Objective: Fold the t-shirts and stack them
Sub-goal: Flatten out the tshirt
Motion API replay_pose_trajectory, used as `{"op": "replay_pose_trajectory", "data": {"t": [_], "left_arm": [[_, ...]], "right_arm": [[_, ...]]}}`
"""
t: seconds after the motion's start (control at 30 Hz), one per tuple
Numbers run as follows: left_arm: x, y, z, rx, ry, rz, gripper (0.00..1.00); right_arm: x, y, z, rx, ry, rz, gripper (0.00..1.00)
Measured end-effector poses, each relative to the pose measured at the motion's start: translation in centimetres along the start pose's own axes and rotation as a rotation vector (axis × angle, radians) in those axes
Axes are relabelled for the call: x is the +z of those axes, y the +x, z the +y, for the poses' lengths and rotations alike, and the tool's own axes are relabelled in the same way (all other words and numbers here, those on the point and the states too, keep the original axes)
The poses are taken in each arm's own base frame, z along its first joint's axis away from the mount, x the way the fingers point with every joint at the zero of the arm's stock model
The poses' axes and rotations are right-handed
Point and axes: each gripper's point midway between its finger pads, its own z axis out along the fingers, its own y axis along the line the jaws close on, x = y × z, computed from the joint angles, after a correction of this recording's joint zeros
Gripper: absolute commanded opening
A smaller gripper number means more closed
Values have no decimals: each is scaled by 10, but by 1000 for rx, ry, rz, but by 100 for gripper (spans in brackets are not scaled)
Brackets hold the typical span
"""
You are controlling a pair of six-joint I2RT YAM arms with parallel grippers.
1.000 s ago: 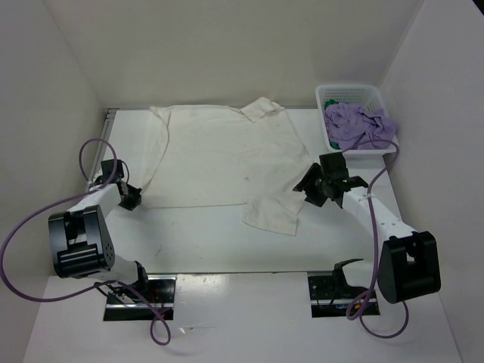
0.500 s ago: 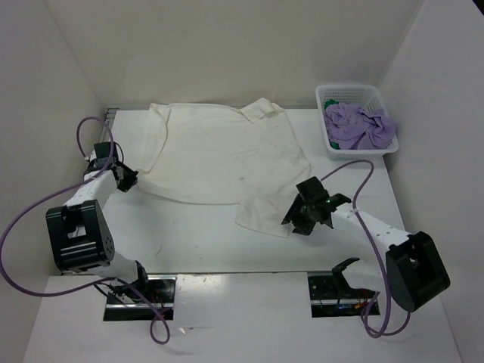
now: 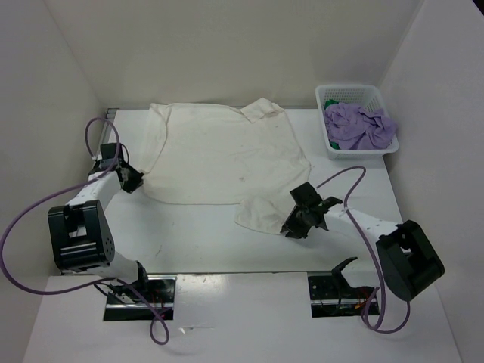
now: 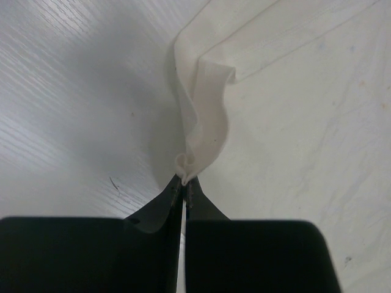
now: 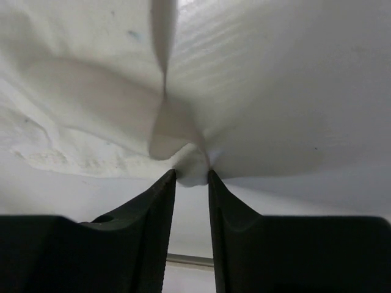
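Pinched tight, my left gripper (image 4: 184, 183) holds a curled fold of the white t-shirt (image 3: 227, 159) at its left edge. My right gripper (image 5: 190, 174) has its jaws partly apart with a bunch of that shirt's near right corner between the tips. Whether it is gripped or only touched, I cannot tell. The shirt lies spread over the far middle of the counter (image 3: 189, 242). Well apart, at the far right corner, the basket (image 3: 348, 89) holds the crumpled lilac t-shirt (image 3: 359, 127) — a scrap of green t-shirt (image 3: 330, 108) shows beneath it.
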Motion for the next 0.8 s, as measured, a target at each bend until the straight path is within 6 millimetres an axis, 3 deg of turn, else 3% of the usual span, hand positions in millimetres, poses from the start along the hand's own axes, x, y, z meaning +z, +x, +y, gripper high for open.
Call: {"op": "replay_pose_trajectory", "data": {"t": [0.3, 0.4, 0.5, 0.57, 0.63, 0.7, 0.8], "left_arm": [[-8, 13, -12, 39, 31, 11, 0], [-15, 17, -20, 61, 51, 9, 0], [-28, 27, -33, 106, 79, 10, 0], [-42, 32, -45, 147, 103, 16, 0], [-65, 26, -68, 193, 150, 4, 0], [-96, 0, -98, 217, 220, -55, 0], [-162, -54, -140, 218, 345, -184, 0]], "right_arm": [[7, -13, 7, -8, 24, -40, 2], [5, -18, 10, -27, 38, -66, 0], [-10, -25, 21, -72, 45, -105, 0], [-36, -35, 40, -105, 8, -151, 0], [-82, -56, 72, -129, -61, -238, 0], [-144, -82, 114, -150, -166, -357, 0], [-262, -121, 173, -172, -350, -573, 0]]}}
